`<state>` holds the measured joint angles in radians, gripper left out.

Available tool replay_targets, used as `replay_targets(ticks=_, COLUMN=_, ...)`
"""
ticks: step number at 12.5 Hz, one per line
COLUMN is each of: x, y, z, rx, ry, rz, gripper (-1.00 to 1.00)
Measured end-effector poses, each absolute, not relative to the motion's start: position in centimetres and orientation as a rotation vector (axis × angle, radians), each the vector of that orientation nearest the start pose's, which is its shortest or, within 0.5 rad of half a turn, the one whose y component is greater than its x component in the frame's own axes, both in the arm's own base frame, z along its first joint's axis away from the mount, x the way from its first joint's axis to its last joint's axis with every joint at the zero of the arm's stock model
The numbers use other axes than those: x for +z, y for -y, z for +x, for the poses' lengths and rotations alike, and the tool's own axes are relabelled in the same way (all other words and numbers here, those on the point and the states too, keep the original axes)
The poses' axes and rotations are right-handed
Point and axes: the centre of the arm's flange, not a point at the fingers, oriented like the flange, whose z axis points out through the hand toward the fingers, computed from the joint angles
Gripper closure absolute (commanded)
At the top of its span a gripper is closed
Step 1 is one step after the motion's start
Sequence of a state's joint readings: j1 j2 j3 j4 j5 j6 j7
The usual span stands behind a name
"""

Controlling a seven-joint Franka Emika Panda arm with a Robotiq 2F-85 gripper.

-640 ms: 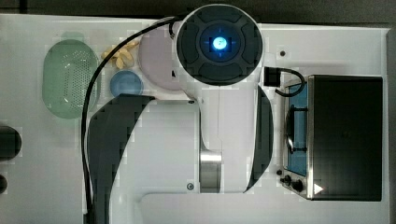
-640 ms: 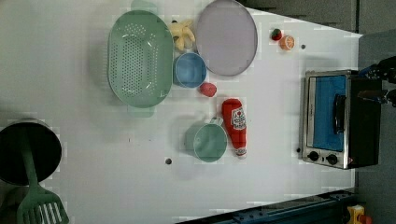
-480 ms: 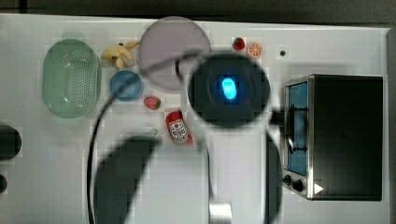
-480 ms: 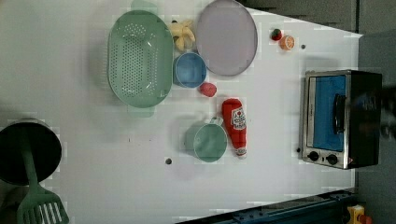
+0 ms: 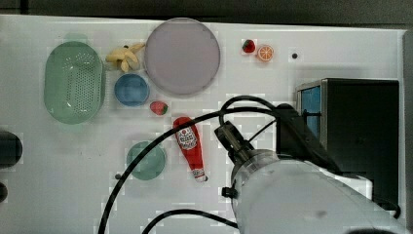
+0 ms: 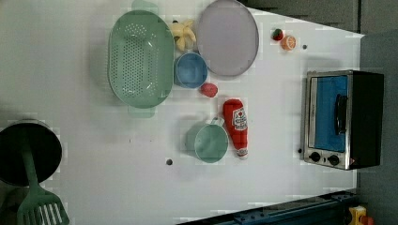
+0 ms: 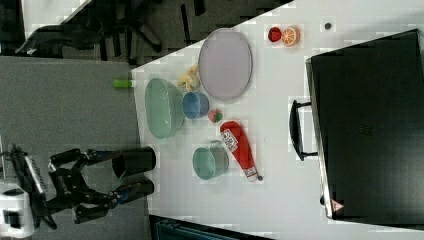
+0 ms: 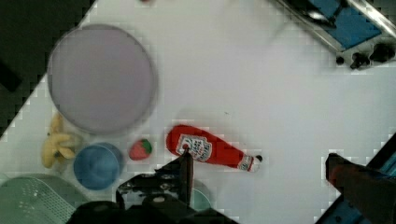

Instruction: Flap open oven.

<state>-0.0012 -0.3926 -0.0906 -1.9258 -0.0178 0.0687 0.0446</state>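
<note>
The oven (image 6: 342, 119) stands at the left view's right on the white table, with a silver frame, black knobs and a blue glass door lying flat against the frame. Its dark bar handle (image 6: 341, 114) is untouched. From the right view I see its black top (image 7: 370, 125) and the handle (image 7: 296, 130) sticking out toward the table. My arm (image 5: 302, 195) covers the lower half of the oven front (image 5: 311, 105) in the top view. In the wrist view my gripper (image 8: 260, 161) is open above the table, away from the oven (image 8: 348, 30), with a ketchup bottle below it.
A red ketchup bottle (image 5: 190, 146) and a green cup (image 5: 146, 160) lie mid-table. A grey plate (image 5: 182, 56), blue bowl (image 5: 131, 89), bananas (image 5: 124, 56) and green colander (image 5: 74, 82) sit at the top view's left. Strawberry and orange slice (image 5: 265, 52) lie left of the oven in the top view.
In the top view my arm has swung from over the plate toward the lower right, uncovering the plate, bowl and bottle. The oven door looks the same.
</note>
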Motion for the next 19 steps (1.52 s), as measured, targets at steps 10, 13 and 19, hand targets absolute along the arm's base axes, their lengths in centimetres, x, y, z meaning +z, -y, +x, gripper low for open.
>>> replay_targets(ticks=10, x=58.0, y=4.0, z=45.6, rx=0.092, ry=-1.33, rz=-2.863, gripper=0.65)
replay_targets(ticks=13, x=55.3, y=6.4, z=44.6, rx=0.165, ry=-1.117, rz=-2.979, gripper=0.65)
replay_targets(ticks=19, x=52.2, y=15.2, z=44.2, rx=0.004, ry=-0.545, rz=-3.28, gripper=0.65)
